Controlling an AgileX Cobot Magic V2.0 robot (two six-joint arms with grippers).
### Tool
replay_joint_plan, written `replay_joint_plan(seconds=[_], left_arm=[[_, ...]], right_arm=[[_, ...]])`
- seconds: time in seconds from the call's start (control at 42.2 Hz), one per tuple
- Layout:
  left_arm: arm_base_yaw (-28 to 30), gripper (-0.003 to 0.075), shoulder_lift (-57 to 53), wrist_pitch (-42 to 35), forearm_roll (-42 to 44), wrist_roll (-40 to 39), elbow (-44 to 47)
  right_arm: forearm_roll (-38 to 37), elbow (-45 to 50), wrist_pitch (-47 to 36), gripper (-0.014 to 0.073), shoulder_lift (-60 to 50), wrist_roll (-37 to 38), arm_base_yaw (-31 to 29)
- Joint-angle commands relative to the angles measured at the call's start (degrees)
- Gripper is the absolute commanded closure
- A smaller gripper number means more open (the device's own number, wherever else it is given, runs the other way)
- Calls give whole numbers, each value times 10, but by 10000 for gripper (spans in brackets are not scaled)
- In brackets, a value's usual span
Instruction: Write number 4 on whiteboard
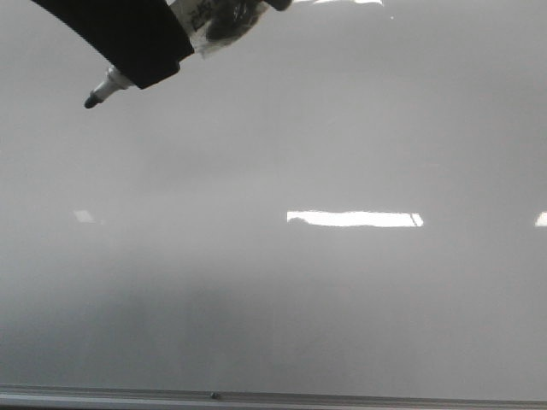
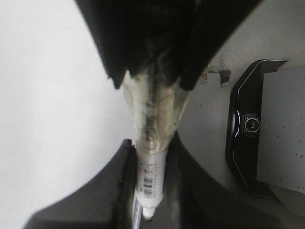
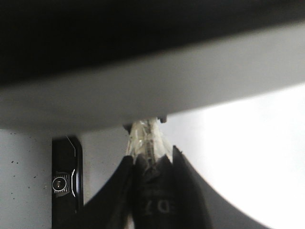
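Gripping one marker (image 1: 104,87) in front of the whiteboard, the left gripper (image 1: 149,38) is cut off; no number 4 is discernible. Left wrist: fingers (image 2: 190,186) clamp the taped marker (image 2: 151,176). Right wrist: right gripper (image 3: 153,191) clamps a taped marker (image 3: 145,143), blurred.

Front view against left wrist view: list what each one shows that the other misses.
Front view only: the whiteboard face with glare patches, its bottom rail, and no digit drawn on it. Left wrist view only: the marker's barcode label, the tape wrapped around it, and a black device on the speckled surface. Both: the marker with its tip uncapped, clamped in a black gripper.
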Motion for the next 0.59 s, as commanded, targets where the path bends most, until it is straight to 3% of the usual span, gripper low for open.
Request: replay_joint_plan(seconds=[0.0, 0.095, 0.142, 0.237, 0.308, 0.403, 0.498, 0.569], left_arm=[[-4, 539, -17, -25, -13, -9, -19], [1, 269, -21, -25, -7, -20, -19], [15, 218, -32, -25, 0, -41, -19], [63, 227, -73, -23, 1, -90, -13], [107, 227, -114, -25, 1, -118, 1], [168, 227, -172, -46, 1, -176, 38], [215, 227, -215, -83, 0, -226, 73], [231, 227, -231, -98, -3, -226, 85]], right_arm=[[17, -23, -25, 666, -15, -6, 0], [16, -23, -23, 662, -16, -5, -1], [-4, -24, -17, 662, -21, 8, -1], [-90, -33, 15, 662, -39, 95, -13], [-151, -37, 33, 662, -55, 208, -39], [-163, -27, 53, 662, -85, 367, -107], [-148, 56, -39, 662, -149, 419, -159], [-89, 154, -139, 662, -220, 420, -165]])
